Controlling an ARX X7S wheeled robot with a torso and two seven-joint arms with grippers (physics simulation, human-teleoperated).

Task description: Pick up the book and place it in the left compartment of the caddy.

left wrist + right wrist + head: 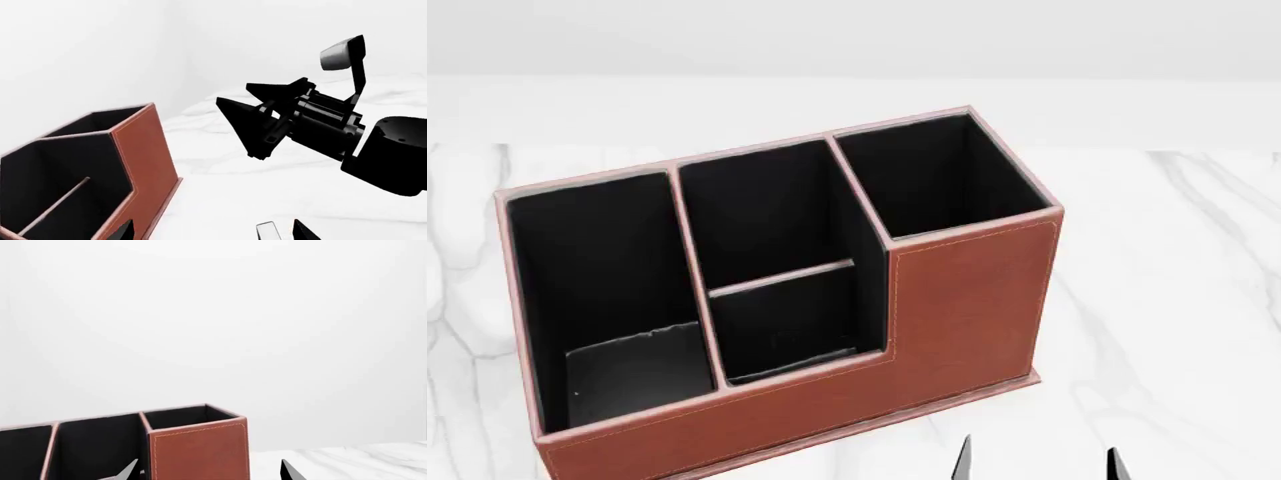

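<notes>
Jaws, right gripper (pixel 1037 458) (pixel 208 471): stood wide apart, nothing between them. Only the two dark tips showed at the lower edge of the head view, low and just in front of the caddy (pixel 961 310), before its taller bay. The right wrist view faced the caddy's front wall at that same end.

Jaws, left gripper (pixel 213 231): spread wide and empty. Only the tips showed in the left wrist view, near the caddy's stepped front. In that same view the right gripper hung above the worktop, apart from the caddy.

Book (pixel 634 368): one, thin, dark cover. It stood on the worktop in front of the caddy, outside the left compartment (pixel 587 250). It was free of both grippers.

Caddy: one, reddish-brown with pale stitching and black lining. It stood upright on the worktop (pixel 1174 300), turned a little so its taller end sat farther back. It had three bays: the long left compartment, a middle bay split by a crossbar, and a taller square bay at the right end. Nothing showed in any of the bays.

Worktop: white, grey-veined, marble-look, extending around the caddy on all visible sides.
</notes>
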